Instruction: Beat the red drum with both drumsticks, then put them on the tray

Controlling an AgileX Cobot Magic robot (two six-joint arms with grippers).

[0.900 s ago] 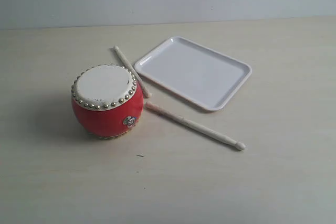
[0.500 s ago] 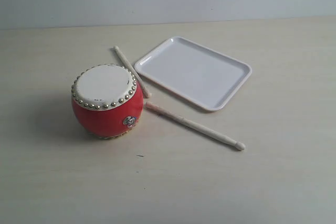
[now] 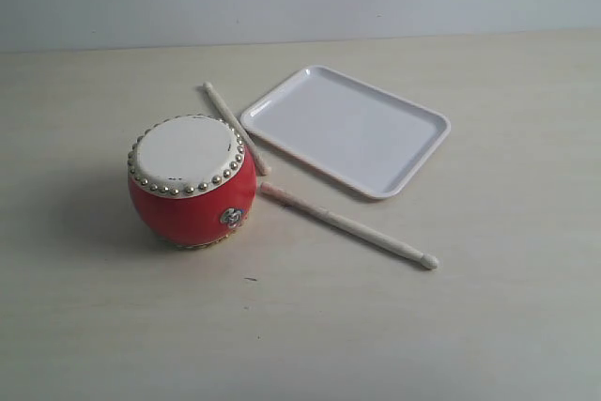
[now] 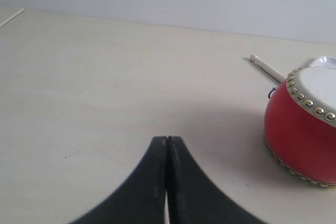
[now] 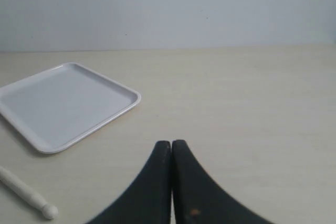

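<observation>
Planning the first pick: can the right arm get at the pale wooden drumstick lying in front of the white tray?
Probably yes. That pale wooden drumstick lies flat on the table, apart from the glossy white rectangular tray, nothing over it. The right gripper is shut and would have to open first.

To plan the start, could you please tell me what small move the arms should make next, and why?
Probably open the left gripper and right gripper: both are shut and empty, while the drumsticks lie untouched on the table beside the red drum.
</observation>
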